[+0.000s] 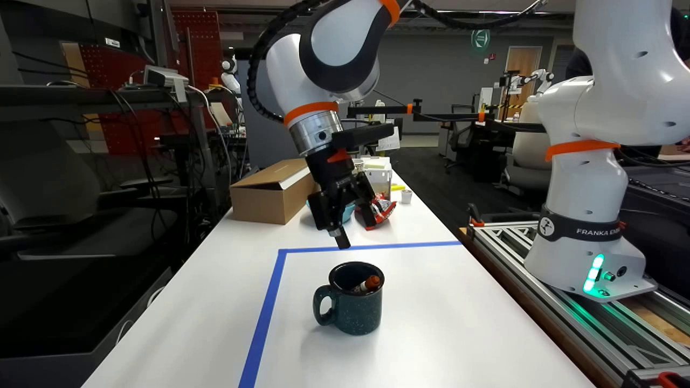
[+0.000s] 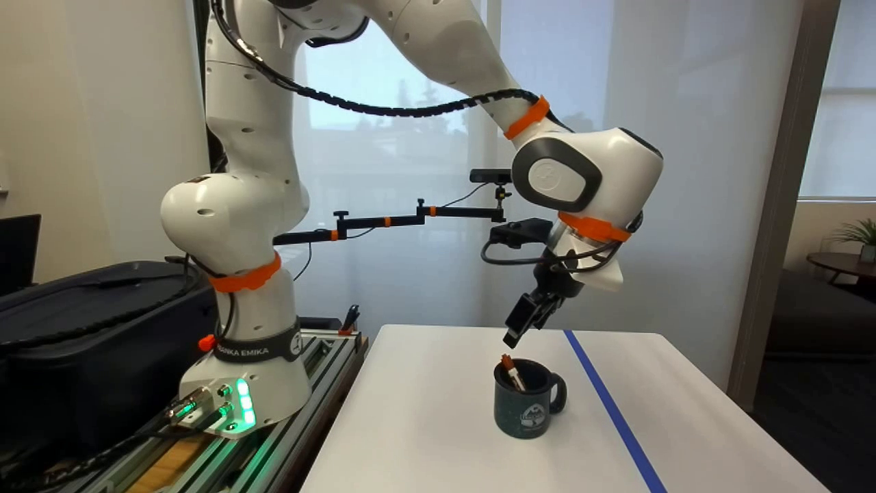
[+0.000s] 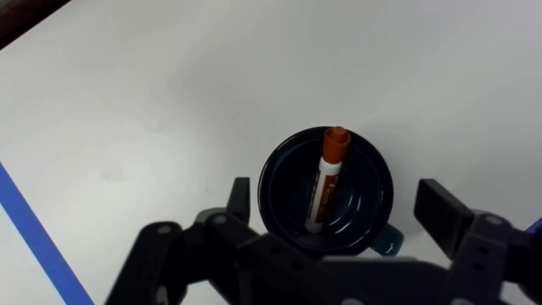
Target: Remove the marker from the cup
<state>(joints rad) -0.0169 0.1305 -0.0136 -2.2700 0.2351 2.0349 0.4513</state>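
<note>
The dark teal-black cup [image 1: 358,315] stands upright on the white table. It shows in both exterior views, also here [image 2: 506,411], and in the wrist view [image 3: 281,186]. The marker [image 3: 327,182], white with an orange-red cap, leans inside it, cap up at the rim. The cap also shows in both exterior views [image 1: 372,283] [image 2: 512,373]. My gripper [image 3: 334,184] [image 1: 354,231] [image 2: 524,331] is open and empty. In the exterior views it hangs tilted above the cup, apart from it. In the wrist view the cup and marker appear between the fingers. Gripper linkage hides the cup's near edge.
Blue tape [image 1: 264,323] marks lines on the table. Farther back stand a cardboard box [image 1: 264,205], a light blue bowl [image 1: 349,213], a red packet [image 1: 381,211] and a small white container [image 1: 406,196]. The table's edge shows in the wrist view [image 3: 31,27].
</note>
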